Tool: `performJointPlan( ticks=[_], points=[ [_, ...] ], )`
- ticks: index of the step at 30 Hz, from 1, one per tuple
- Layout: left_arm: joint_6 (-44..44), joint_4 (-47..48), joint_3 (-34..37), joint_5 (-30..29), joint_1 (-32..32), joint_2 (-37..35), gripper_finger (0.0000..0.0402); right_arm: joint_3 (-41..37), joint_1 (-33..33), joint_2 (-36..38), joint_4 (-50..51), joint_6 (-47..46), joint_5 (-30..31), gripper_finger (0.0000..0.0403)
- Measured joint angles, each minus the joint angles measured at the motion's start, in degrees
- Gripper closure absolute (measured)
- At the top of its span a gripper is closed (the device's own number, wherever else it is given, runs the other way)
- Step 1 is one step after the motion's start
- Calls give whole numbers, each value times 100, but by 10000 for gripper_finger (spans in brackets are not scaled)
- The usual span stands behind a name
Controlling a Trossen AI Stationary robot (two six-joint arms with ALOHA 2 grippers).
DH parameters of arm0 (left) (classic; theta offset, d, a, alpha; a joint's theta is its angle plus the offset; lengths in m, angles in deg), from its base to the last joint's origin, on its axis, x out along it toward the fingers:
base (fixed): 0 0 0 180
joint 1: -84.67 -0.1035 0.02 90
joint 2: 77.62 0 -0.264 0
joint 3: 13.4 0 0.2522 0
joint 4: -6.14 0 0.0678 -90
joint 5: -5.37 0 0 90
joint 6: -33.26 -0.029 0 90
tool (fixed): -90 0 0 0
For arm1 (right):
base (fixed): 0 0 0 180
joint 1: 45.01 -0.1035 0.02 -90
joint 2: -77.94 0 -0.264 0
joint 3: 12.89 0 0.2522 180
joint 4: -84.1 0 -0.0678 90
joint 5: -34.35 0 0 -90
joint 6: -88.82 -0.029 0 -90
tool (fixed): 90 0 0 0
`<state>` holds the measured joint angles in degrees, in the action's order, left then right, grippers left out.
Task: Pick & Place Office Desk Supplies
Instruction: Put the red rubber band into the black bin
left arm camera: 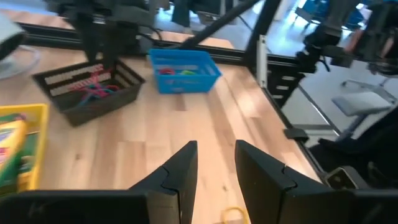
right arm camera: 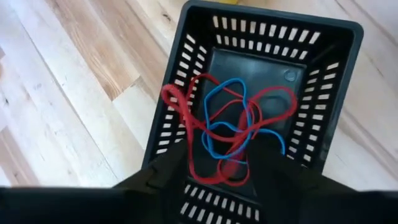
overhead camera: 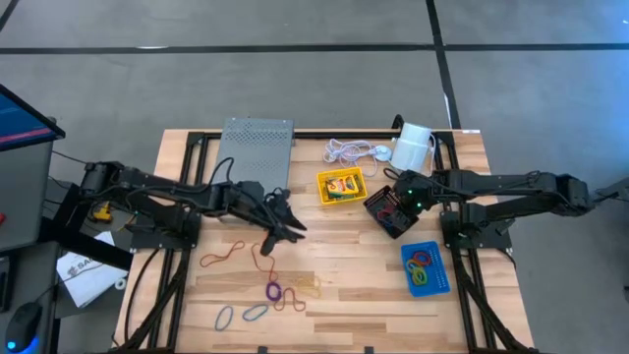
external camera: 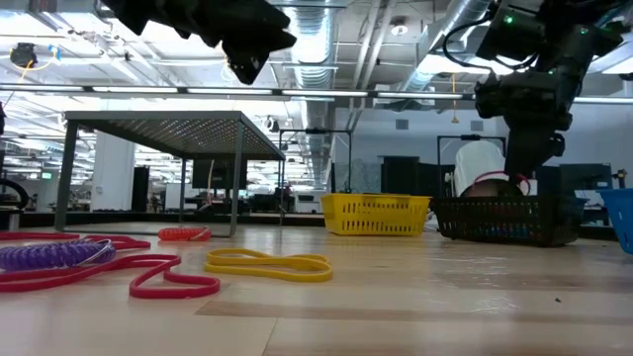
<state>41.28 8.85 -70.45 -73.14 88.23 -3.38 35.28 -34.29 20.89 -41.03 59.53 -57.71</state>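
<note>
My right gripper (right arm camera: 217, 177) stands open just above the black mesh tray (overhead camera: 386, 212), fingers pointing steeply down into it. Red and blue rubber bands (right arm camera: 233, 127) lie in the tray under the fingers. My left gripper (left arm camera: 216, 171) hovers open and holding nothing above the table's middle (overhead camera: 292, 228), with loose rubber bands (overhead camera: 274, 291) lying flat on the wood near it. A yellow tray (overhead camera: 341, 187) holds a crayon box. Several bands lie in the blue tray (overhead camera: 425, 267). My right gripper has one red band's loop (right arm camera: 189, 152) running between its open fingers. I cannot tell whether that loop touches a finger. The rest of the band lies on the floor of the black tray.
A grey perforated metal stand (overhead camera: 256, 147) is at the far edge. A coiled white cord (overhead camera: 349, 150) and a white cylinder (overhead camera: 413, 147) lie behind the trays. Bare wood stretches between the loose bands and the blue tray.
</note>
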Motion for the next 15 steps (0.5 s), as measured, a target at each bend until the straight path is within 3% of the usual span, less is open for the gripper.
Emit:
performJointPlan(
  ticks=[7,11,15],
  points=[
    [0,-1,0,2,316,0,298,0,17,-24,41,-59,64,231],
    [0,0,0,1,423,0,298,0,71,-156,380,-62,-222,247],
    [0,26,0,2,478,0,298,17,62,-192,103,-188,-587,259]
  ],
)
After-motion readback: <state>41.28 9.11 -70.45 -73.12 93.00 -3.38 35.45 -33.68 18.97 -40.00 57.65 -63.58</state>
